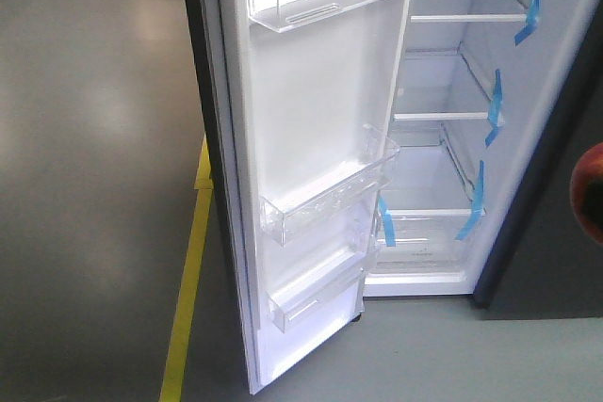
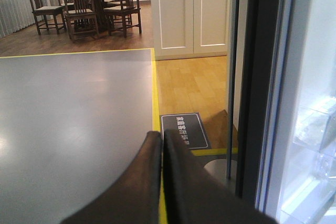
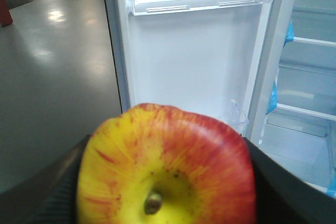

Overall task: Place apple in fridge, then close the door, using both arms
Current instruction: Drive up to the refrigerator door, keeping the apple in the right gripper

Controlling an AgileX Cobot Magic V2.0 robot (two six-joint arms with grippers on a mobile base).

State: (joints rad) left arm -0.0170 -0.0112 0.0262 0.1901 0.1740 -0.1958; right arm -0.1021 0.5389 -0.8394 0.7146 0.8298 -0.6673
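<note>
Red-yellow apple (image 3: 167, 166) in right jaws' pinch, clear of the wide-open door (image 1: 311, 138); left jaws together above open floor (image 2: 79, 119).

Door (image 1: 311, 138) stands open, left of the fridge (image 1: 429, 176) cavity; bins (image 1: 325, 200) one above another on its inner face. Shelves (image 1: 438, 116) inside the fridge, right of door. Apple (image 3: 168, 166) before the door, outside the fridge, between right gripper (image 3: 167, 182) fingers (image 3: 47, 198). Left gripper (image 2: 161, 145) left of the door's edge, above the floor (image 2: 68, 119)
</note>
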